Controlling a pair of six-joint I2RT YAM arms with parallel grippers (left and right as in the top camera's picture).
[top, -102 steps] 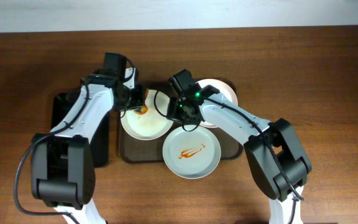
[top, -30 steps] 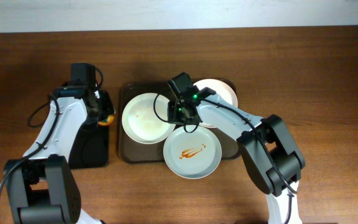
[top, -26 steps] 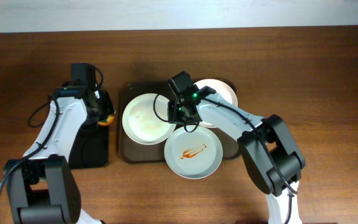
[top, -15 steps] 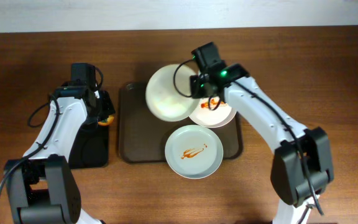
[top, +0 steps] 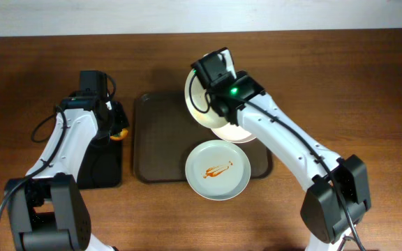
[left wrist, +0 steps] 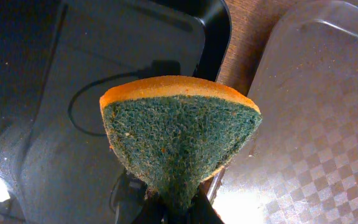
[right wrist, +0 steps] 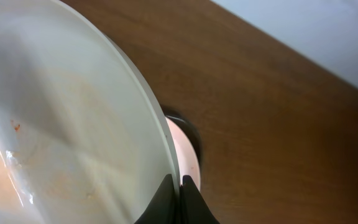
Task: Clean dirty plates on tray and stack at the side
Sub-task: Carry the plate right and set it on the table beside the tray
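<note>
My right gripper [top: 217, 111] is shut on the rim of a wiped plate [top: 198, 103] and holds it tilted on edge above the tray's back right. In the right wrist view the plate [right wrist: 61, 124] fills the left, with faint smears, pinched between the fingers [right wrist: 179, 186]. A second plate [top: 237, 132] lies under it, mostly hidden. A third plate [top: 217, 169] with orange-red sauce streaks sits at the front of the brown tray [top: 158, 143]. My left gripper [top: 115, 130] is shut on an orange-and-green sponge [left wrist: 179, 137] beside the tray's left edge [left wrist: 316, 93].
A narrow black tray [top: 100, 159] lies left of the brown tray, under my left gripper; it also shows in the left wrist view [left wrist: 104, 62]. Bare wooden table surrounds both trays. A pale wall strip runs along the back.
My left gripper drew back with the sponge to the black tray. My right gripper lifted the wiped plate off the tray's left side, carried it back and right, and tipped it on edge.
</note>
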